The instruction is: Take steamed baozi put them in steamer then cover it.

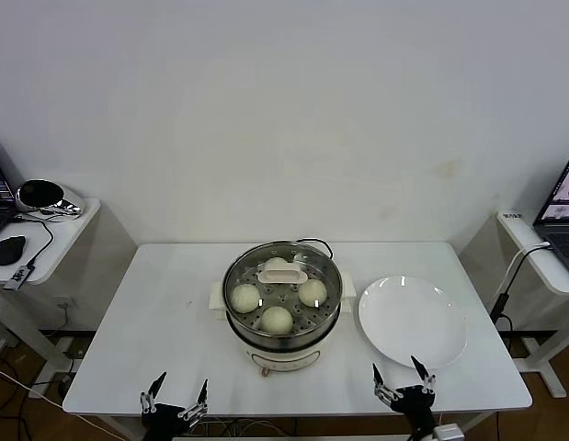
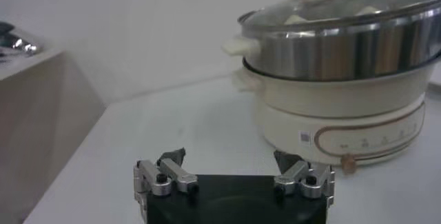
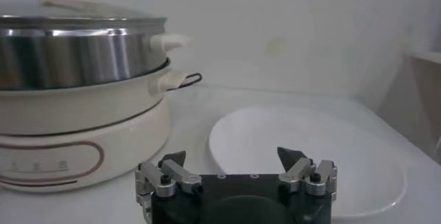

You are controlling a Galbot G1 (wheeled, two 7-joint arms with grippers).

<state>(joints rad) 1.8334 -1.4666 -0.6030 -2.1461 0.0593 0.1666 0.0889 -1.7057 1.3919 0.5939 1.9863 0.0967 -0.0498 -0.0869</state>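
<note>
The steamer stands at the table's middle, a steel pot on a cream-white base. The clear glass cover with its cream handle sits on the pot. Cream-white baozi show through the glass on the perforated tray; three are plain, a fourth is partly hidden behind the handle. My left gripper is open and empty at the table's front edge, left of the steamer. My right gripper is open and empty at the front edge, right of the steamer.
A flat white plate lies bare to the right of the steamer and shows in the right wrist view. The steamer's black cord trails behind it. Side desks with laptops and gear stand at far left and far right.
</note>
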